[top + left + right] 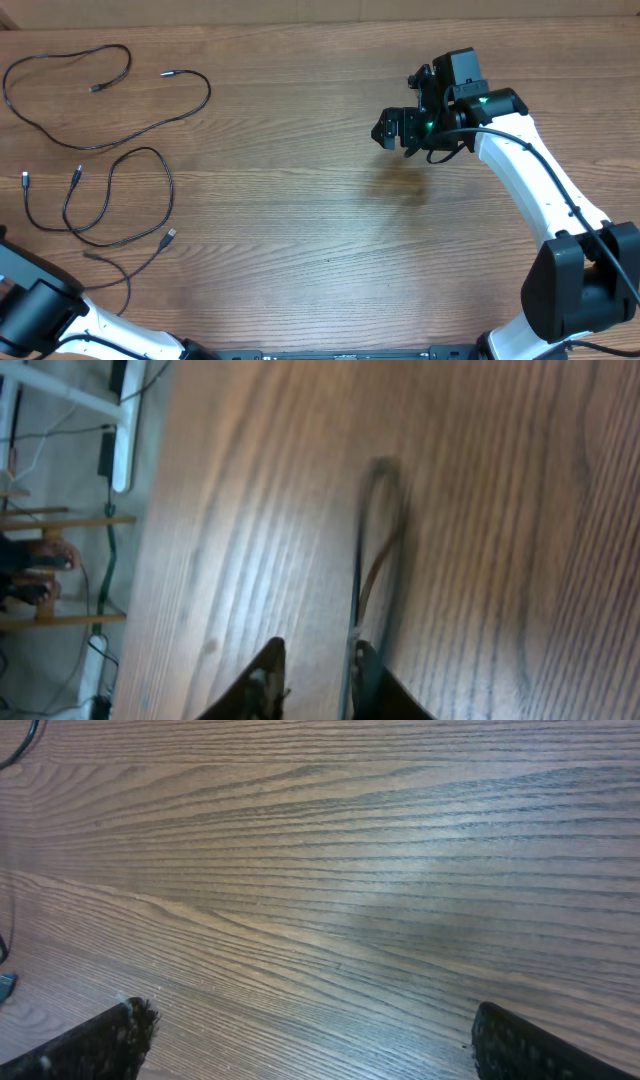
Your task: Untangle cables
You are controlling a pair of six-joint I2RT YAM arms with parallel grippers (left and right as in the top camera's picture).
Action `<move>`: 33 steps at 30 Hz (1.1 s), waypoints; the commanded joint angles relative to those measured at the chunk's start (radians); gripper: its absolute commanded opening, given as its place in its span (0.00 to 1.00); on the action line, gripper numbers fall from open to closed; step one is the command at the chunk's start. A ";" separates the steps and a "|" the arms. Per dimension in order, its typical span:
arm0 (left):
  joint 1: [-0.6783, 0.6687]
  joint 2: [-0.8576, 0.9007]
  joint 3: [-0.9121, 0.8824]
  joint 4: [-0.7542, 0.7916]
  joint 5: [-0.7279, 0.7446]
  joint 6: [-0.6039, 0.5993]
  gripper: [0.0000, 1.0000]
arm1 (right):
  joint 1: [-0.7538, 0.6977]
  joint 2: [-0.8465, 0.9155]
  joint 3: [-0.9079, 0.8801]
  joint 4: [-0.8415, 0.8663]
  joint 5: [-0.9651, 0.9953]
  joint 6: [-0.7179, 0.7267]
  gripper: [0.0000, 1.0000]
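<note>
Three thin black cables lie at the table's left. One cable makes a big loop at the back. A second cable winds below it, ending in a plug. A third cable trails toward my left arm. In the left wrist view my left gripper has its jaws slightly apart, and a blurred cable runs along the inside of the right finger, curling into a loop ahead. My right gripper hovers wide open over bare wood, holding nothing.
The table's left edge shows in the left wrist view, with floor, a white frame leg and floor wires beyond it. A cable end sits at the left border of the right wrist view.
</note>
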 commanded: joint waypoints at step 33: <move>0.003 0.093 0.189 -0.102 0.244 0.194 0.85 | -0.001 -0.021 0.013 0.003 0.003 -0.003 1.00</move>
